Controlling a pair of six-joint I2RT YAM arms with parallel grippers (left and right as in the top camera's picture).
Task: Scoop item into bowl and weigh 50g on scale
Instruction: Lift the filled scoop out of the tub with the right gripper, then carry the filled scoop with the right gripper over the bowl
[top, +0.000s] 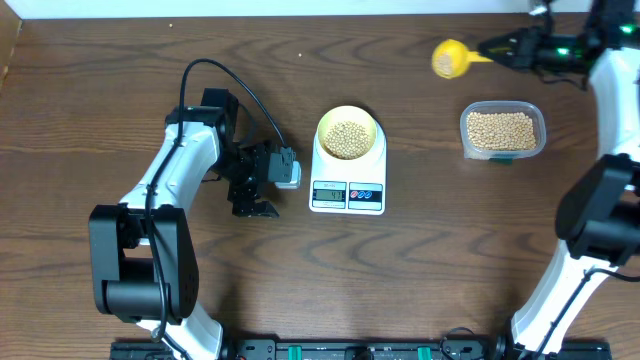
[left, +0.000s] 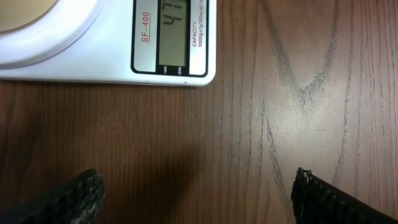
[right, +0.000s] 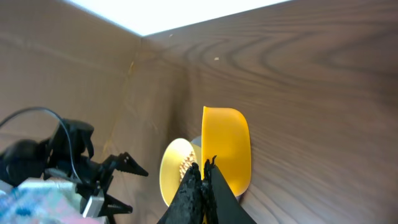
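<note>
**On the scale, a loaded bowl; the scoop held well off to one side**

From above, the small round pale-yellow bowl (top: 323, 125) sits centred on the flat white digital kitchen scale (top: 347, 197), so whatever goes in is weighed at once. A layer of small round tan beans (top: 348, 139) covers its bottom. To its right, on the brown wooden table (top: 450, 250), a clear rectangular plastic tub (top: 503, 104) holds the bean supply. The right tool (top: 497, 47) carries the yellow long-handled measuring scoop (top: 450, 58) near the far edge, well apart from both containers. The left tool (top: 258, 195) waits just beside the scale.

From the left wrist, the left tool (left: 193, 196) is spread wide with nothing between its fingers. It is probably parked there so as not to disturb the reading. The frame edge cuts off the grey display (left: 173, 37), so I cannot read it fully.

From the right wrist, the right tool (right: 202, 186) is clenched on the scoop (right: 227, 149) by its handle, and no beans show in it. The bowl (right: 169, 171) lies beyond.
</note>
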